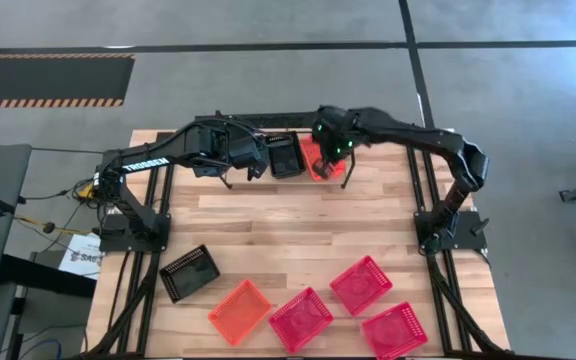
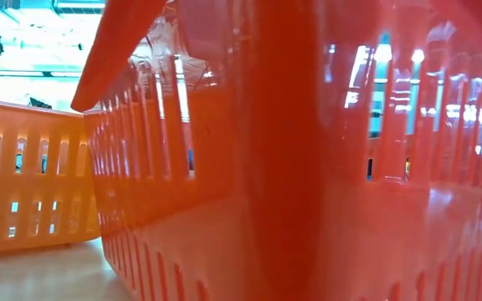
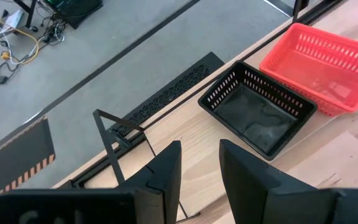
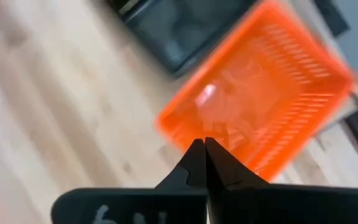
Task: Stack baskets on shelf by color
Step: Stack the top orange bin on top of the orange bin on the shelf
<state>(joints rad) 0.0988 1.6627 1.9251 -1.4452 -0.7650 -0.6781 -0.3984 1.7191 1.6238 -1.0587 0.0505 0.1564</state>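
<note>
Two arms reach to the upper middle of the high view, where the shelf (image 1: 268, 122) runs along the far edge of the counter (image 1: 298, 225). On it a black basket (image 1: 286, 155) and an orange basket (image 1: 320, 158) sit side by side, touching or nearly so. The left tool (image 1: 258, 160) hovers just left of the black basket with its fingers (image 3: 166, 171) parted and nothing between them; its wrist view shows the black basket (image 3: 258, 109) and the orange one (image 3: 321, 59) beyond the fingertips, with a black wire upright (image 3: 107, 140) of the shelf nearby. The right tool (image 1: 340, 152) hangs over the front edge of the orange basket with its fingers (image 4: 202, 163) pressed together, gripping nothing, the orange basket (image 4: 263, 90) lying just past the tips. Along the bottom of the high view five more baskets lie loose on the counter: a black one (image 1: 190, 272) at lower left, an orange one (image 1: 240, 310) beside it, then three red ones (image 1: 301, 320) (image 1: 361, 284) (image 1: 394, 332) toward lower right. Orange and red mesh walls (image 2: 291, 167) fill the low view.
</note>
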